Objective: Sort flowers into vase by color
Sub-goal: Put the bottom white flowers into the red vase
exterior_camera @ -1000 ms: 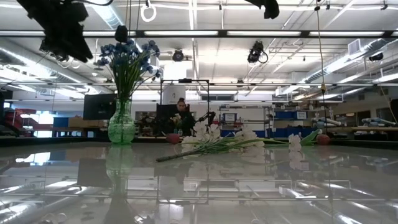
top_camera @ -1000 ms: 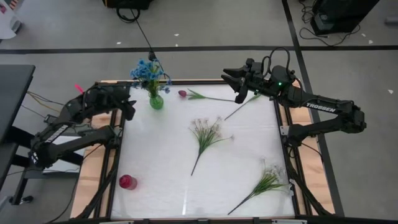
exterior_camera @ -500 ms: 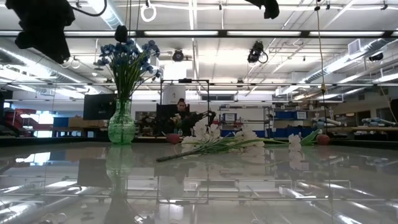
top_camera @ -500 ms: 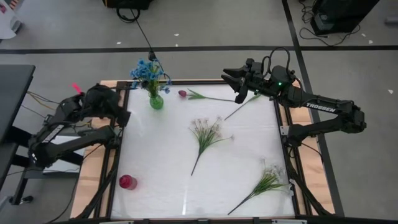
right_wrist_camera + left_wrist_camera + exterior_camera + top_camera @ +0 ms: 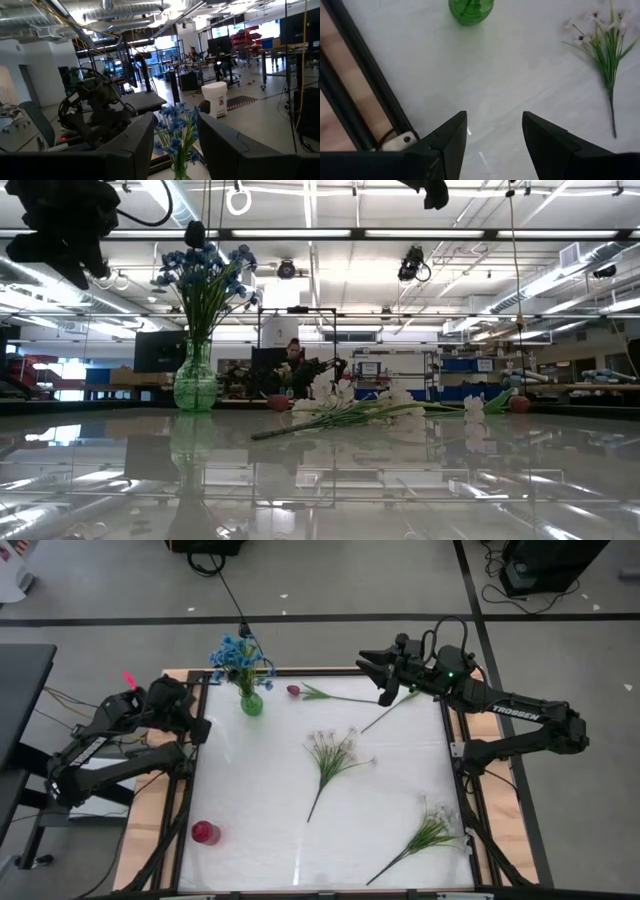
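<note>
Right now I have the left gripper (image 5: 492, 142) parked over the table's left edge, at about nine to ten o'clock from the table centre. Its jaws stand apart and nothing sits between them; through its wrist camera I look down on bare white table (image 5: 260, 800) with the green vase (image 5: 471, 10) ahead. The right gripper (image 5: 372, 675) hangs above the far edge, near one o'clock. Its fingers (image 5: 125, 145) are parted and empty, and they frame the blue flowers (image 5: 176, 131) in the wrist view.

The blue flowers (image 5: 238, 655) stand in the green vase (image 5: 251, 702) at roughly eleven o'clock, upright in the low view (image 5: 205, 275). Just to the right of it lies a dark pink-red tulip (image 5: 294, 691), its stem pointing right along the far edge. A second stem (image 5: 390, 712) lies slantwise just below the right gripper; I cannot make out its bloom. One white sprig (image 5: 330, 755) lies near the centre, blossoms toward twelve. Another white sprig (image 5: 425, 835) lies at about four to five o'clock, close to the right edge. A small red vase (image 5: 204, 832) stands at about seven to eight o'clock, well apart from every flower.

In the low view a person (image 5: 292, 360) shows far behind the table.
</note>
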You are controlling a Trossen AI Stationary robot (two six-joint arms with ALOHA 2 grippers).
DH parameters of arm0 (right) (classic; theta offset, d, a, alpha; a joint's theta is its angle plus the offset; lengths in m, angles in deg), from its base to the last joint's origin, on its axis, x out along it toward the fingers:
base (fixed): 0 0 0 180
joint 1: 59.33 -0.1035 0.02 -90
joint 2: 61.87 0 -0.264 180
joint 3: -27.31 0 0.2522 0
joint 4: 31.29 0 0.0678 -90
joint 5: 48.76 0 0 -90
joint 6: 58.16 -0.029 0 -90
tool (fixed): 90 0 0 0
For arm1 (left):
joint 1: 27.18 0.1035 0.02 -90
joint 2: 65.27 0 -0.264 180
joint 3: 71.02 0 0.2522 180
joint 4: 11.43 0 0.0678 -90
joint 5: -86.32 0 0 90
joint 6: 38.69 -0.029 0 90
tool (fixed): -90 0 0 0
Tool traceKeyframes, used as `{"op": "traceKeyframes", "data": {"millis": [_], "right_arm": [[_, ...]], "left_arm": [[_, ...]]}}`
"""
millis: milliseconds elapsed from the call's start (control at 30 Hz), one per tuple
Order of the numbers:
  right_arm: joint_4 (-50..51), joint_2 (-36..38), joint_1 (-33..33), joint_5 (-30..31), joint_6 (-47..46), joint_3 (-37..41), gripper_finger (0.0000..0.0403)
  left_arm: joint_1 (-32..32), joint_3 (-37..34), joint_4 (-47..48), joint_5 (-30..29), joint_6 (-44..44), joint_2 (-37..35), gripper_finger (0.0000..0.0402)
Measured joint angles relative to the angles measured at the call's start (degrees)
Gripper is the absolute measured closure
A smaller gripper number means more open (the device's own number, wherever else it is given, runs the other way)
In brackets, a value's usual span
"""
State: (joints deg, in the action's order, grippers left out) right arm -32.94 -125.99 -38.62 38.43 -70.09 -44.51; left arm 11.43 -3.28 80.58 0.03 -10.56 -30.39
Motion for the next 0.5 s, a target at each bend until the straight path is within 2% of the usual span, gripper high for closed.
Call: {"op": "traceKeyframes", "data": {"millis": [100, 233, 300, 433, 500], "right_arm": [[0.02, 0.0, -0.15, -0.4, -4.94, -0.02, 0.0243], [-0.16, 0.0, -1.0, -2.88, -22.5, -0.02, 0.0243], [-0.82, -0.02, -1.25, -2.97, -28.22, -0.02, 0.0243], [-4.65, -0.15, -0.92, -2.78, -28.76, -0.02, 0.0243], [-6.33, -0.22, -0.62, -5.14, -28.4, -0.07, 0.0243]], "left_arm": [[0.0, 0.0, 0.44, 0.0, 2.22, -0.03, 0.0205], [0.0, -0.02, -0.47, -0.02, 2.81, 0.02, 0.0205], [0.0, -0.04, -3.0, 0.15, 2.92, 0.0, 0.0205], [-0.86, -0.04, -10.82, 2.36, 3.8, 0.13, 0.0205], [-2.55, -0.04, -15.54, 3.27, 5.31, 0.73, 0.0205]]}}
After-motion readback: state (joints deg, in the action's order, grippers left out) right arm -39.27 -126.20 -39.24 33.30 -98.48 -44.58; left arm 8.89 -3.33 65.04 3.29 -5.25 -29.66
